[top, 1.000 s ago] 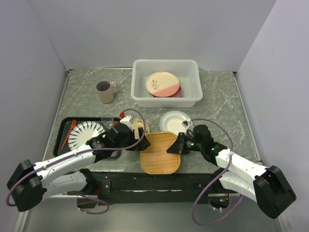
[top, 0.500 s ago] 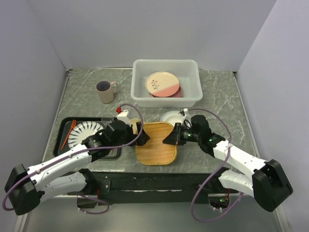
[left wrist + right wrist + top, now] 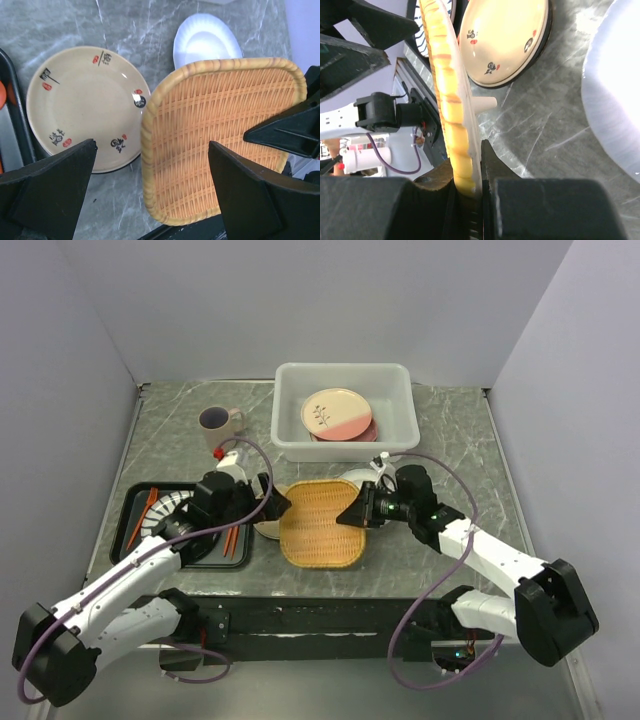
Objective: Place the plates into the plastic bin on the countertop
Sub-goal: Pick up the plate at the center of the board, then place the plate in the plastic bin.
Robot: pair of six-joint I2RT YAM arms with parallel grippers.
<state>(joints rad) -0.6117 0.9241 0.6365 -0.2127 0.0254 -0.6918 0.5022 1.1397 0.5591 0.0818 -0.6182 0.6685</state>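
The orange squarish woven plate [image 3: 320,523] is held by its right edge in my right gripper [image 3: 362,515], which is shut on the rim [image 3: 470,195]. The plate hangs slightly above the countertop [image 3: 450,455]. My left gripper [image 3: 262,502] is open, its jaws wide apart [image 3: 150,195] above the plate's left edge [image 3: 215,140] and touching nothing. A small tan plate [image 3: 85,107] with red and black marks lies left of it. A plain white plate [image 3: 358,480] lies behind. The plastic bin [image 3: 290,440] holds a cream-and-pink plate [image 3: 337,413] on top of others.
A black tray [image 3: 135,530] at the left holds a white ribbed plate [image 3: 165,512] and orange utensils [image 3: 148,505]. A tan mug [image 3: 218,428] stands left of the bin. The table's near edge runs a short way in front of the orange plate.
My right gripper has carried the orange plate away from the near edge toward the bin. My left gripper has moved back and left, still at the orange plate's left edge.
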